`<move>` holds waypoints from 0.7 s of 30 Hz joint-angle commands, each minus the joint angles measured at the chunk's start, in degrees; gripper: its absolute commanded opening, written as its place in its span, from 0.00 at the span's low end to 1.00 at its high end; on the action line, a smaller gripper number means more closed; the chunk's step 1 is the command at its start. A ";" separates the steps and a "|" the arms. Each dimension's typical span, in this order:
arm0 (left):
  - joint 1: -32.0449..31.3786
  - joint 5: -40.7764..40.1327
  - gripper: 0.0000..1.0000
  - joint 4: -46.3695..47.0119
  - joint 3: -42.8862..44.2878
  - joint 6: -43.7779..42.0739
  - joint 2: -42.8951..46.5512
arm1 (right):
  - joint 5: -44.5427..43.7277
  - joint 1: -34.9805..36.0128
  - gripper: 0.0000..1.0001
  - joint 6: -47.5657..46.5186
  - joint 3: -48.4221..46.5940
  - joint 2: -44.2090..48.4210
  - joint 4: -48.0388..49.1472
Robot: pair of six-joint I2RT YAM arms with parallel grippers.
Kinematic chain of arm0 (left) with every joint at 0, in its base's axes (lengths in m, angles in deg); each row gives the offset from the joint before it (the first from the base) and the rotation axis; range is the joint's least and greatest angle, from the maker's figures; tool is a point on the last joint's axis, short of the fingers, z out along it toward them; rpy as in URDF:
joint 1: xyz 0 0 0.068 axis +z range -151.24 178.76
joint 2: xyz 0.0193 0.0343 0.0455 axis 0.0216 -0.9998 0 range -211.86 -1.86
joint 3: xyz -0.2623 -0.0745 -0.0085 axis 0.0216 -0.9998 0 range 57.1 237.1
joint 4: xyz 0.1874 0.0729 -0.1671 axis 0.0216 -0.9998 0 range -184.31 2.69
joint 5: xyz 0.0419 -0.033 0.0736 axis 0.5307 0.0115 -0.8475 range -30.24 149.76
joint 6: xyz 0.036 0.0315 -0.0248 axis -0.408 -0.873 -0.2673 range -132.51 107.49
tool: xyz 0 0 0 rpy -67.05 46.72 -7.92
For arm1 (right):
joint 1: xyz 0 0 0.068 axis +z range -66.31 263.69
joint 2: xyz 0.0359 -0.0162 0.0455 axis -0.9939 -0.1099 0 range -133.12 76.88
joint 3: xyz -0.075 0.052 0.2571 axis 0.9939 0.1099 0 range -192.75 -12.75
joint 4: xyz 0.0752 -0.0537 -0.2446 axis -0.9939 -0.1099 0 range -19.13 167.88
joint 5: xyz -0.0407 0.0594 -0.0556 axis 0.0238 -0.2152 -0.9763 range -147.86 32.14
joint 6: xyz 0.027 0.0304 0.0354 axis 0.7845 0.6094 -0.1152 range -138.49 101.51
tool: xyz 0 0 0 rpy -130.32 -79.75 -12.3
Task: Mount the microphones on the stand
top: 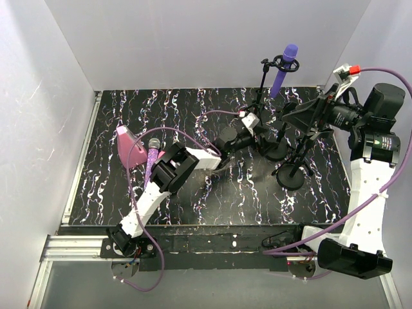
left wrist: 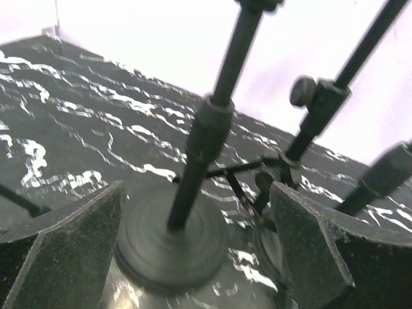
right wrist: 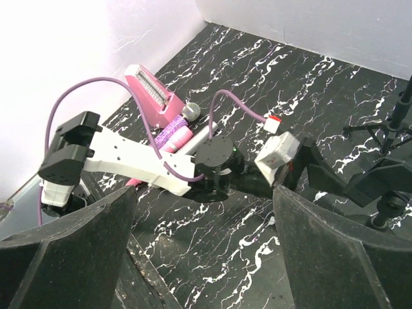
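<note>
**Table** (top: 212, 199): black with white veining, and white walls on three sides.

**Near stand** (top: 290, 177): black, with a round foot on the table right of centre. Its pole rises toward the right arm.

**Glittery microphone** (top: 151, 161): lies flat on the table at the left, just beside the left arm, with its grey mesh head pointing away. The right wrist view shows a plain pink microphone (right wrist: 182, 137) touching its side, partly hidden under the arm.

**Pink wedge** (top: 125, 145): on the table just left of the glittery microphone.

**Left gripper** (left wrist: 196, 193): low over the table, right of its middle, fingers spread wide, holding nothing. The pole and round foot of a second stand (left wrist: 170, 241) sit in the gap, with no visible contact.

**Right gripper** (right wrist: 205, 193): raised at the right over the stands, fingers spread wide, empty.

**Purple microphone** (top: 283, 67): farthest back, clipped into the top of a thin stand (top: 264, 84). It is tilted head-up, well clear of the table.
</note>
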 commanded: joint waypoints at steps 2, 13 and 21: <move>-0.57 -1.72 0.91 -2.51 13.07 -1.91 -3.86 | 3.12 -1.35 0.93 2.59 0.78 1.52 3.73; -1.89 1.80 0.67 -12.19 29.17 -1.74 -12.40 | 4.62 -3.02 0.92 4.88 1.57 1.78 5.58; -1.10 4.52 0.01 -13.16 18.41 -9.02 -2.59 | 4.70 -3.55 0.92 5.14 2.54 3.10 5.76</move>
